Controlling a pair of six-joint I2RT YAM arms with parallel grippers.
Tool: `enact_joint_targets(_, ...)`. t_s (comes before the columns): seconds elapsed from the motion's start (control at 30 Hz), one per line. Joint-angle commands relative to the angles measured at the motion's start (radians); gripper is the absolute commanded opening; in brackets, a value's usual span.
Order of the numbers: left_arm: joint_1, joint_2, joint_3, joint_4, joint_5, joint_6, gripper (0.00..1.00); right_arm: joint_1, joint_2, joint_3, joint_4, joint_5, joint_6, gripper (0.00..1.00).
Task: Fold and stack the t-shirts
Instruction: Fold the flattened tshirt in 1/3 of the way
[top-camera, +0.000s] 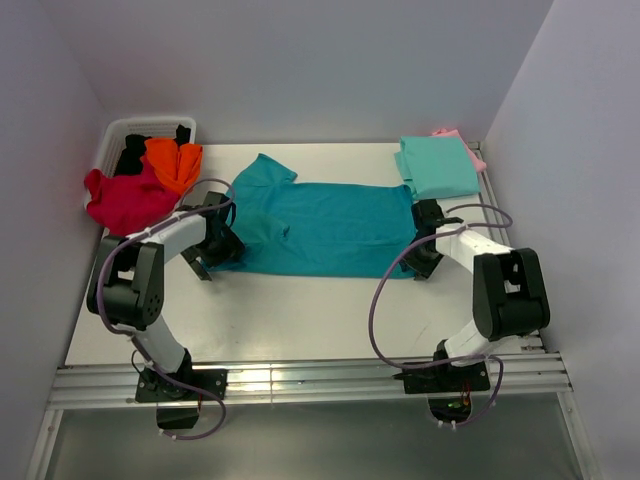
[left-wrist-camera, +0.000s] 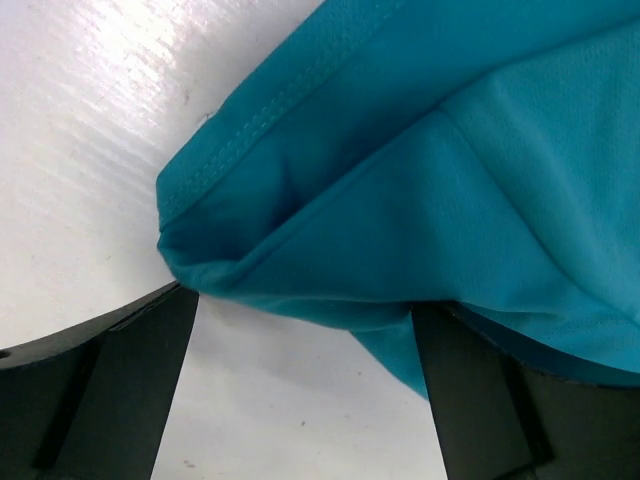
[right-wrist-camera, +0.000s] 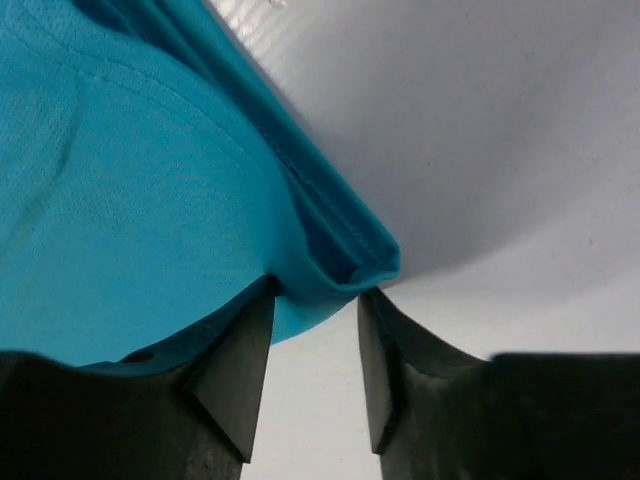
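Note:
The deep teal-blue t-shirt lies spread across the middle of the table, its left sleeve folded inward. At the shirt's left side my left gripper has its jaws wide apart. A bunched fold of the teal-blue t-shirt sags between the fingertips and drapes over the right finger. My right gripper is at the shirt's right edge. Its fingers stand close together on a rolled hem corner of the teal-blue t-shirt, which lies on the table.
A folded mint-green shirt lies on a pink one at the back right. The white slotted basket at the back left holds orange and black shirts. A crimson shirt spills over its side. Walls close in on both sides.

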Motion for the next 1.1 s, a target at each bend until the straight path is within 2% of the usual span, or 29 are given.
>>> enact_joint_targets(0.0,0.015,0.011,0.021,0.025,-0.025,-0.006,0.92,-0.007,0.045,0.032,0.043,0.044,-0.023,0.45)
enact_joint_targets(0.03,0.018,0.012,0.016,0.033,-0.023,-0.007,0.90,-0.010,0.048,0.041,0.043,0.046,-0.026,0.36)
enact_joint_targets(0.1,0.024,0.018,0.010,0.036,-0.028,-0.010,0.72,-0.013,0.065,0.052,0.045,0.043,-0.039,0.30)
enact_joint_targets(0.13,0.026,0.022,0.010,0.037,-0.031,-0.012,0.64,-0.016,0.071,0.064,0.042,0.043,-0.048,0.23)
enact_joint_targets(0.17,0.029,0.033,0.012,0.036,-0.031,-0.009,0.52,-0.018,0.079,0.072,0.039,0.044,-0.051,0.15)
enact_joint_targets(0.2,0.032,0.038,0.012,0.036,-0.035,-0.010,0.47,-0.019,0.088,0.078,0.027,0.046,-0.054,0.12)
enact_joint_targets(0.23,0.033,0.045,0.013,0.037,-0.037,-0.009,0.42,-0.022,0.091,0.088,0.021,0.044,-0.058,0.04)
enact_joint_targets(0.27,0.036,0.054,0.013,0.039,-0.039,-0.010,0.31,-0.027,0.093,0.093,0.014,0.044,-0.058,0.03)
enact_joint_targets(0.37,0.043,0.068,0.021,0.033,-0.039,-0.012,0.11,-0.034,0.076,0.102,-0.022,0.058,-0.055,0.00)
enact_joint_targets(0.47,0.044,0.053,0.024,0.022,-0.028,-0.015,0.00,-0.044,0.048,0.104,-0.050,0.066,-0.048,0.00)
enact_joint_targets(0.63,0.040,-0.033,-0.013,-0.015,0.013,-0.027,0.00,-0.074,-0.057,0.070,-0.128,0.049,-0.026,0.00)
enact_joint_targets(0.83,-0.016,-0.234,-0.143,-0.085,0.055,-0.082,0.01,-0.074,-0.208,0.017,-0.225,0.014,0.020,0.00)
enact_joint_targets(1.07,-0.184,-0.491,-0.299,-0.198,0.092,-0.210,0.01,-0.074,-0.376,-0.052,-0.352,-0.014,0.069,0.00)
